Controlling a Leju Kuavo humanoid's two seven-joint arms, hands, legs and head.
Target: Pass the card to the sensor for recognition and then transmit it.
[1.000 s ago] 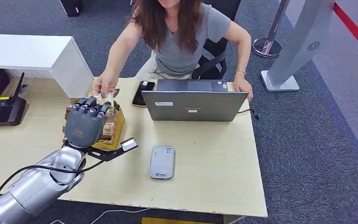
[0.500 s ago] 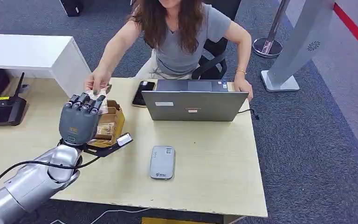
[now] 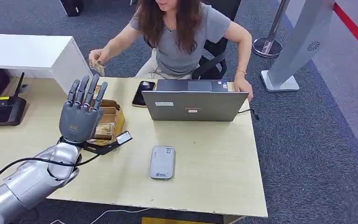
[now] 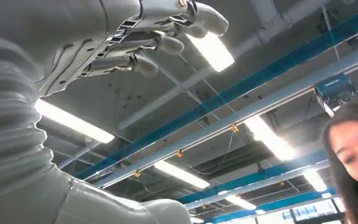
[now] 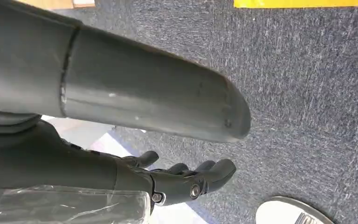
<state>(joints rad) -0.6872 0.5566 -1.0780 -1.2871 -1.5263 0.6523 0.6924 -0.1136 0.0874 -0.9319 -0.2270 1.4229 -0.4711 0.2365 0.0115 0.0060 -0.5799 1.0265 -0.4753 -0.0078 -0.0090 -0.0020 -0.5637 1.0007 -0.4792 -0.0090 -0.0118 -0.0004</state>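
card [image 3: 97, 67] in person's fingers — beyond left hand [image 3: 80, 116]

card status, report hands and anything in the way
Left hand raised, fingers spread, empty. Right hand hanging over carpet, holding nothing. Card in person's hand, off the table. Path clear.

Bright, even light falls from long ceiling lamps [image 4: 212, 51], which glare white and blown-out in the left wrist view. In the head view the table [image 3: 214, 158] is evenly lit, with soft, faint shadows under the laptop [image 3: 193, 105]. That view is sharp. In the right wrist view the carpet [image 5: 307, 84] is crisp, while the near dark parts look soft.
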